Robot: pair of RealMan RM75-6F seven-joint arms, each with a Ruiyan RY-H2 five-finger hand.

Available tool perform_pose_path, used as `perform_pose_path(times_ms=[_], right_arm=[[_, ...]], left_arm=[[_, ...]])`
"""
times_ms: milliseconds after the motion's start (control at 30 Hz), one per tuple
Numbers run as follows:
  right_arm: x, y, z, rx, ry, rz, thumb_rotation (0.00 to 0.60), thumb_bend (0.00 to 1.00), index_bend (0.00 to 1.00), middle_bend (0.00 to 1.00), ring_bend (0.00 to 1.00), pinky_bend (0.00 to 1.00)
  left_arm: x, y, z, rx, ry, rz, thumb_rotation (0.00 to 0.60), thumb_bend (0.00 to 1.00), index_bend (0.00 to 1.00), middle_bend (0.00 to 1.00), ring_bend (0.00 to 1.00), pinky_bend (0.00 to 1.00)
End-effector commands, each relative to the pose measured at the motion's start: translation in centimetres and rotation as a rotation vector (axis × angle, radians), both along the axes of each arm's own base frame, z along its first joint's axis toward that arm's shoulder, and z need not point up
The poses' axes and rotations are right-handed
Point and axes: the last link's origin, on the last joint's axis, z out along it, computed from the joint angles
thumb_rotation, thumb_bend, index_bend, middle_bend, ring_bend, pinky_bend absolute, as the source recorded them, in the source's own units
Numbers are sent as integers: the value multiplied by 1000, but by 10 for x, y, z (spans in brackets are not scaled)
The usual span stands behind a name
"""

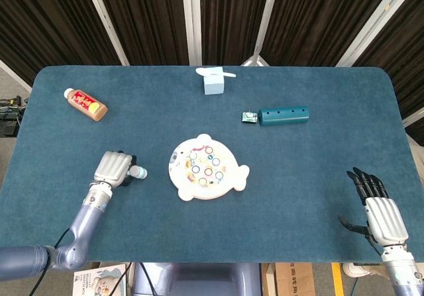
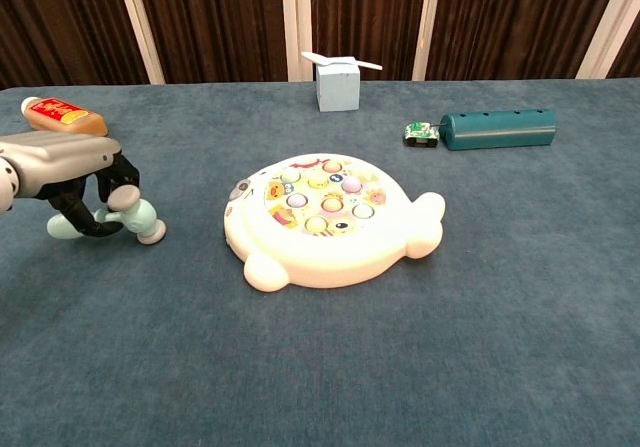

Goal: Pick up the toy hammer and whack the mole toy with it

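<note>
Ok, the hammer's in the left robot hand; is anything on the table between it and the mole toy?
Nothing visible. The left robot hand grips the hammer just left of the mole toy, with only bare cloth between them. The bottle, box and teal tube all lie farther back.

L hand [image 2: 70, 172] fingers curled, R hand [image 1: 382, 210] fingers spread

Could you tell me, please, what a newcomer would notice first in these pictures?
Most likely the cream, fish-shaped plastic mole toy with pastel buttons, at the middle of the blue-carpeted table. Just to its left, the left hand grips the mint-green toy hammer with pink ends, low over the cloth. The right hand lies open at the near right edge.
</note>
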Motion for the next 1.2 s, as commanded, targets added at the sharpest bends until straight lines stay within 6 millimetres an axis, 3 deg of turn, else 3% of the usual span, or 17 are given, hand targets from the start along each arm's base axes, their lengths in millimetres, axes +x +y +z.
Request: perform_pose_path(times_ms=[33,600,1200], right_arm=[[0,0,0,0,1,1,600,212,0,0,0,0],[1,0,0,-1,1,4,600,212,0,0,0,0],[1,1,0,1,2,6,600,212,0,0,0,0]], left_arm=[[0,0,1,0,-1,1,600,461,536,480,351,452],[-3,0,4,2,21,19,600,401,470,431,308,410],[-1,4,8,20,14,15,600,401,460,429,307,408]])
